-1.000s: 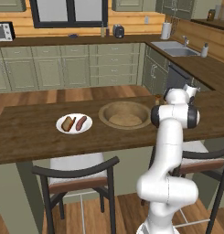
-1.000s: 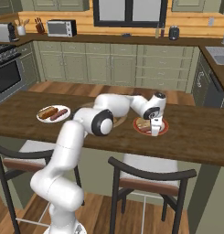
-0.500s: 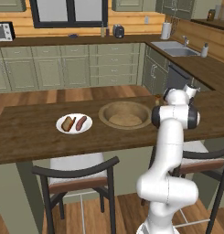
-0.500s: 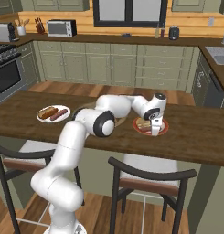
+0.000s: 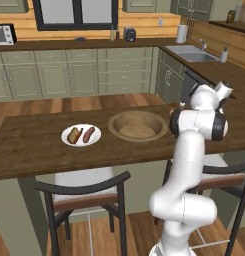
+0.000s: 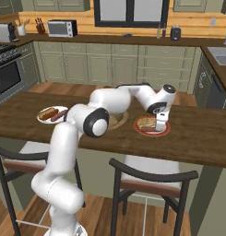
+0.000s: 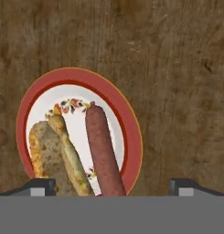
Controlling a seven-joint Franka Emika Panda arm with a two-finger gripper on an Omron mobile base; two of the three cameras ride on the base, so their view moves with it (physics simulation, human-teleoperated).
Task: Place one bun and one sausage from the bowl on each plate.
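In the hand view my gripper [image 7: 113, 187] hangs open over the red-rimmed plate [image 7: 77, 75], one dark fingertip [image 7: 42, 186] on each side. On that plate lie a bun [image 7: 51, 155] and a sausage [image 7: 103, 153] side by side, and neither is held. The right base view has the gripper [image 6: 159, 123] just above the same plate [image 6: 166, 131] on the counter's right part. The plain white plate [image 5: 81, 136] at the left carries a bun [image 5: 74, 135] and a sausage [image 5: 89, 134]. The tan wooden bowl [image 5: 138, 125] sits between the plates, with nothing in it.
The wooden counter [image 6: 197, 138] runs left to right, with two chairs [image 6: 151, 179] tucked along its near edge. My own arm [image 5: 194, 125] blocks the red-rimmed plate in the left base view. Cabinets, a sink and a microwave stand far behind.
The jaws have spread wide over the red-rimmed plate, where the sausage now lies free. The arm has risen from the plate.
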